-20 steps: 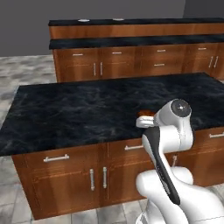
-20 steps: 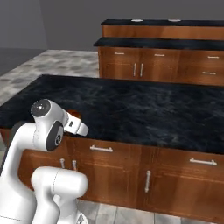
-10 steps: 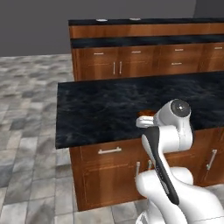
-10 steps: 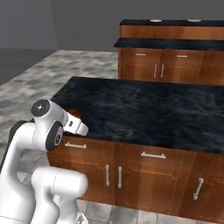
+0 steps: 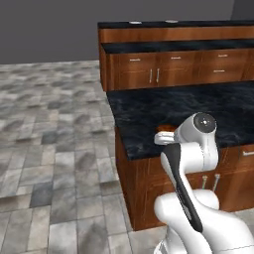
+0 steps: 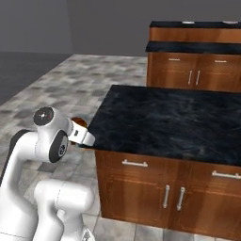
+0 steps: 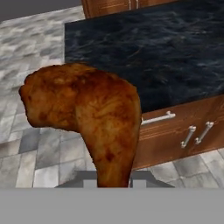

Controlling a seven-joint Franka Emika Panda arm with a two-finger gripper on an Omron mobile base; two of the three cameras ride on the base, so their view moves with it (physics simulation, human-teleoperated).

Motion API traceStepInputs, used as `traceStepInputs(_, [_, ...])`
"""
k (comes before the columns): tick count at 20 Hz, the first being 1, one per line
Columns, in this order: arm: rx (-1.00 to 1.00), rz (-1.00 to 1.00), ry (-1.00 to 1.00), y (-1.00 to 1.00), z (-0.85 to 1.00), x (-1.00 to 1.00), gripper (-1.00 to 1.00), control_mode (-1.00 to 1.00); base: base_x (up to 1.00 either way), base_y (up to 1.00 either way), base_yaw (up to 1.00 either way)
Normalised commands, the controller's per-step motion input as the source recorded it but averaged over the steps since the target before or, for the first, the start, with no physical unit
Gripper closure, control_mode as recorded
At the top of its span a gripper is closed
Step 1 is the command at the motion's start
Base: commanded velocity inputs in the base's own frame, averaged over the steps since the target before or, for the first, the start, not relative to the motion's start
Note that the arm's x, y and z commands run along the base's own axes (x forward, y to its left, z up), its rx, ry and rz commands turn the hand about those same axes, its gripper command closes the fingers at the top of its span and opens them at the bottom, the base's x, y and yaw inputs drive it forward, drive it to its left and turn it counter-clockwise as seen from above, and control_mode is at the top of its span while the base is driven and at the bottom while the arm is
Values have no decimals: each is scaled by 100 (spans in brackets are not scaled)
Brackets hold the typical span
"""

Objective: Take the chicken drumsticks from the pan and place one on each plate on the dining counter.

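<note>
My gripper (image 7: pixel 113 183) is shut on a reddish-brown chicken drumstick (image 7: pixel 87 111), which looms large in the hand view, thick end up. From the right base view the drumstick (image 6: pixel 80 123) sits at the hand (image 6: pixel 83 137), held just off the near left corner of a low island. In the left base view a sliver of the drumstick (image 5: pixel 166 128) peeks from behind the arm. Far behind stands the dining counter (image 5: pixel 208 23), its black top carrying two pale plates (image 5: pixel 135 22) (image 5: pixel 171 21). The plates (image 6: pixel 188 22) (image 6: pixel 230 22) also appear from the right. The pan is out of view.
A low island (image 5: pixel 198 106) (image 6: pixel 164 117) with black marbled top and wooden drawers stands between me and the dining counter. Grey tiled floor (image 5: pixel 49 124) spreads to the left of it. Lower black-topped cabinets (image 5: pixel 173 69) front the dining counter.
The whole scene has slid rightward in both base views, so the camera has moved left along the island to its corner. The gripper stays shut on the drumstick.
</note>
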Motion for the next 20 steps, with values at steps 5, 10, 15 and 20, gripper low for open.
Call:
traceStepInputs(5, [0,0,0,0,0,0,100,100,22,100,0])
traceStepInputs(10, [0,0,0,0,0,0,100,100,46,100,0])
traceStepInputs(15, [0,0,0,0,0,0,100,100,87,96,0])
traceStepInputs(20, [0,0,0,0,0,0,100,100,100,75,0])
